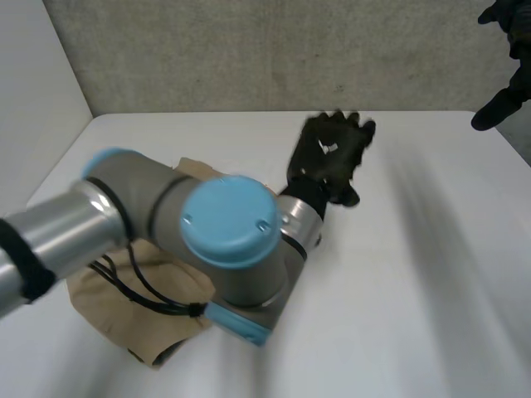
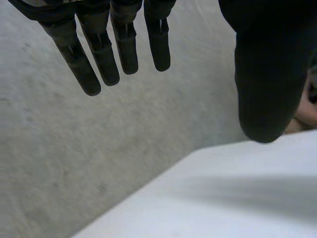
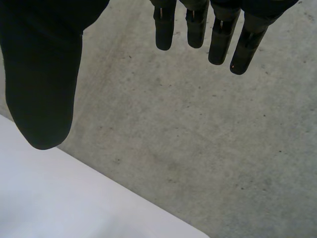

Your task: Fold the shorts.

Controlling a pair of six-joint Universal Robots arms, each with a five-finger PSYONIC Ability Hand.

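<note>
- The left arm [image 1: 228,220] is nearest: a smooth grey metal tube with a rounded, light-blue cap.
- The shorts [image 1: 99,303] lie under that arm on the near left part of the desk [image 1: 415,274]. They are tan, soft, matte cloth in a rumpled heap, and the arm covers much of them.
- The desk surface is white, flat and smooth.
- The left robot hand [image 1: 332,153] is black and hangs over the desk middle, beyond the shorts and apart from them. Its fingers [image 2: 104,59] are straight and spread from the thumb, holding nothing.
- The right robot hand [image 1: 500,106] is raised at the far right desk edge. Its fingers [image 3: 218,39] are straight, the thumb is apart, and it holds nothing.
- The wall [image 1: 249,50] beyond is grey, rough, speckled concrete.
</note>
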